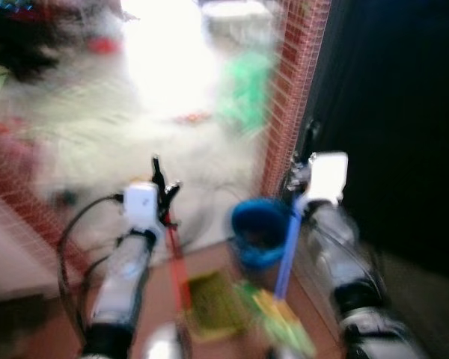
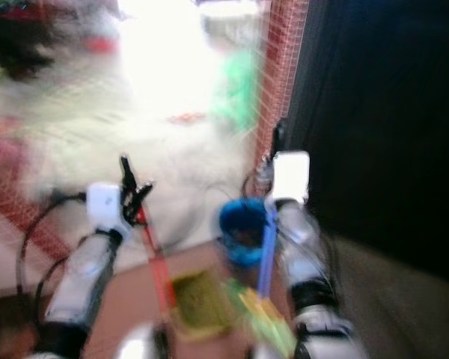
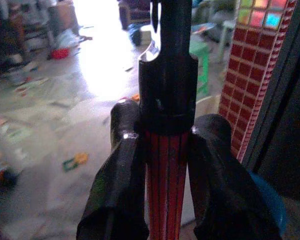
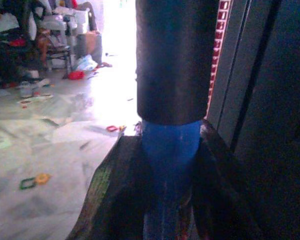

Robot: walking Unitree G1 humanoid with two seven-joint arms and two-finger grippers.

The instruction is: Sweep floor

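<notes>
Both eye views are blurred. My left gripper (image 1: 163,196) is shut on the red handle (image 1: 176,262) of a yellow-green dustpan (image 1: 213,305) that rests on the floor in front of me. In the left wrist view its black fingers (image 3: 115,185) clamp the red handle (image 3: 165,195) below a black cap. My right gripper (image 1: 301,178) is shut on the blue broom handle (image 1: 287,250), which runs down to a green and yellow broom head (image 1: 280,318). The right wrist view shows the fingers (image 4: 110,200) pressed on either side of the blue handle (image 4: 170,150).
A blue bucket (image 1: 258,232) stands between the two handles by a red brick pillar (image 1: 292,97). A dark door (image 1: 404,112) fills the right. Ahead lies a bright pale floor with a green stool (image 1: 247,90) and scattered litter (image 3: 72,161); clutter lines the far left.
</notes>
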